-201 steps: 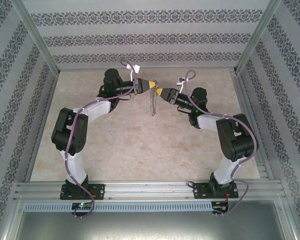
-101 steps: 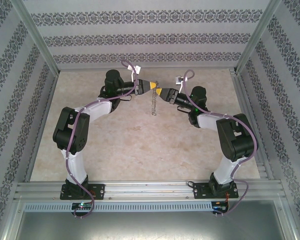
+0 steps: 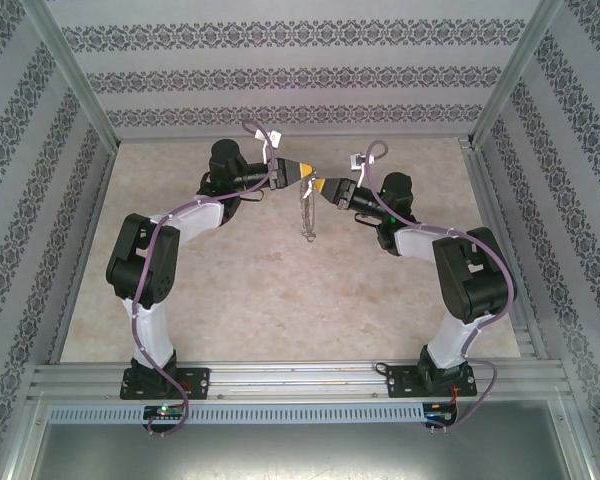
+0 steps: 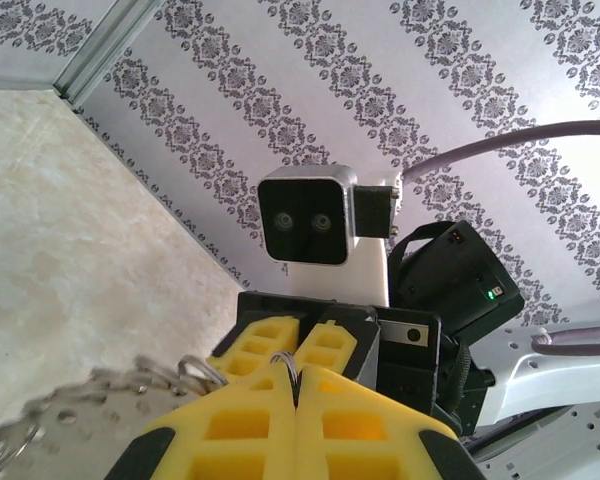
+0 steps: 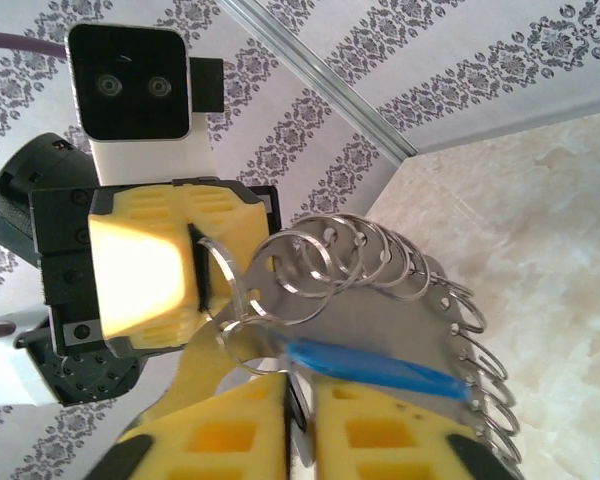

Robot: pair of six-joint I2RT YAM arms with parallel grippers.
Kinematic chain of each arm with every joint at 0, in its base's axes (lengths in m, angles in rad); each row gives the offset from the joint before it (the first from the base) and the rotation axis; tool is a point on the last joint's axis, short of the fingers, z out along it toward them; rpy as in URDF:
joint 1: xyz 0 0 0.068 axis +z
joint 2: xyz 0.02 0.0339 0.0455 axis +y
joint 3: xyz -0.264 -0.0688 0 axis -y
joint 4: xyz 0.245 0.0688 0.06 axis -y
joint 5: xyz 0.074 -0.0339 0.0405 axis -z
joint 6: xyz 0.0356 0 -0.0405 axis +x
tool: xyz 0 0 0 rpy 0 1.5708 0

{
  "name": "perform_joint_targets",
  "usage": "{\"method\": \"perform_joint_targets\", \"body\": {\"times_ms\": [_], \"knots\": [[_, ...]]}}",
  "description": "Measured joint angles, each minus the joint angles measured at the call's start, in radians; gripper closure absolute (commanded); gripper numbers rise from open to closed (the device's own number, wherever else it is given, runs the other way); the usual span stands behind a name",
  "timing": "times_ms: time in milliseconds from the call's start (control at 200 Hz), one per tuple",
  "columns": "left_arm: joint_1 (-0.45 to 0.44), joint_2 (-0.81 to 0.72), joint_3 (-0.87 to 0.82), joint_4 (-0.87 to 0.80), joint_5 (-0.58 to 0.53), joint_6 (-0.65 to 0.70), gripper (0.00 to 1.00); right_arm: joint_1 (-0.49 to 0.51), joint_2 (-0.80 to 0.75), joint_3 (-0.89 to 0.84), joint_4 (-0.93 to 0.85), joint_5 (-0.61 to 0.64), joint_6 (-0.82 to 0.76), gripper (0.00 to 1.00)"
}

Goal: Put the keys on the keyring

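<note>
Keyring in left hand; blue key crosses it beside right hand.

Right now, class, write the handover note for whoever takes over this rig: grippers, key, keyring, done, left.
Left gripper: shut on the keyring, which hangs from it.
Right gripper: jaws closed to a slit, the key lying across its fingertips; grip unclear.
Done: keyring lifted, key at the ring.
Left: cannot tell whether the key is threaded; check, then thread it.

left pincer — closed | right pincer — closed | tips facing, nearly touching
</note>
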Motion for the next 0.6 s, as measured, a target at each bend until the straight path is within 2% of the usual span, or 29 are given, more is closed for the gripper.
{"method": "perform_joint_targets", "body": {"times_ms": [50, 600], "knots": [[0.0, 0.002, 0.0, 0.0, 0.0, 0.0, 1.0, 0.005, -0.006, -0.003, 0.002, -0.002, -0.003, 1.0], [0.0, 0.002, 0.0, 0.004, 0.003, 0.0, 1.0, 0.039, -0.026, -0.009, -0.003, -0.002, -0.003, 1.0]]}}
